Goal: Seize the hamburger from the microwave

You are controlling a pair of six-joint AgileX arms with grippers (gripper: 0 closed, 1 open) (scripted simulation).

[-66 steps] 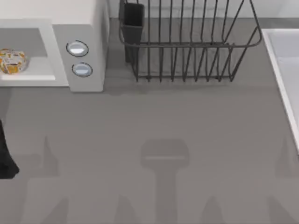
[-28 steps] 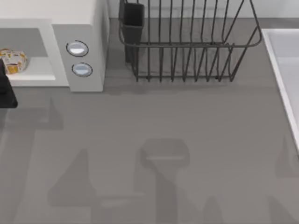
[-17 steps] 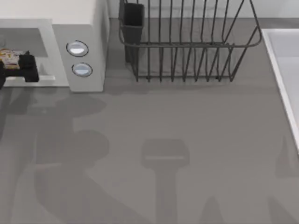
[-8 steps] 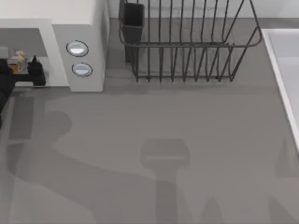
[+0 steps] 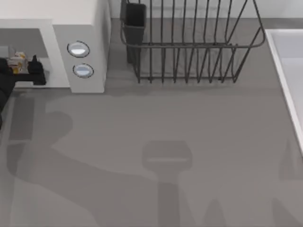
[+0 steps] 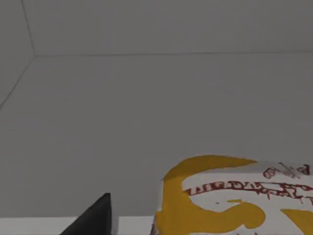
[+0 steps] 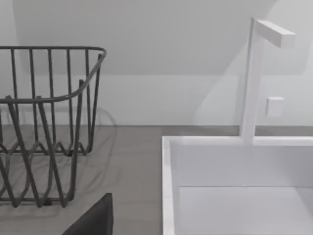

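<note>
- Left pincer (image 5: 20, 71), black, sits at the far left edge of the top view, pushed into the mouth of the microwave, one dark finger (image 5: 36, 72) to the right of the food and dark arm parts to its left; the fingers straddle the hamburger, but whether they press on it I cannot tell.
- Small round hamburger (image 5: 17, 62), mottled orange, yellow and white, lies between those fingers on the floor of the grey cavity; the left wrist view shows its printed wrapper (image 6: 234, 196) close up at lower right, with a dark fingertip (image 6: 93, 218) beside it.
- White boxy microwave (image 5: 85, 28) fills the upper left of the top view, two round silver-blue buttons (image 5: 78, 49) on its front panel.
- Dark wire rack (image 5: 189, 42) stands at upper centre on the grey worktop (image 5: 165, 123).
- White sink (image 5: 289, 71) runs along the right edge; the right wrist view shows its basin (image 7: 234, 166), a white faucet (image 7: 254, 78) and the rack.
</note>
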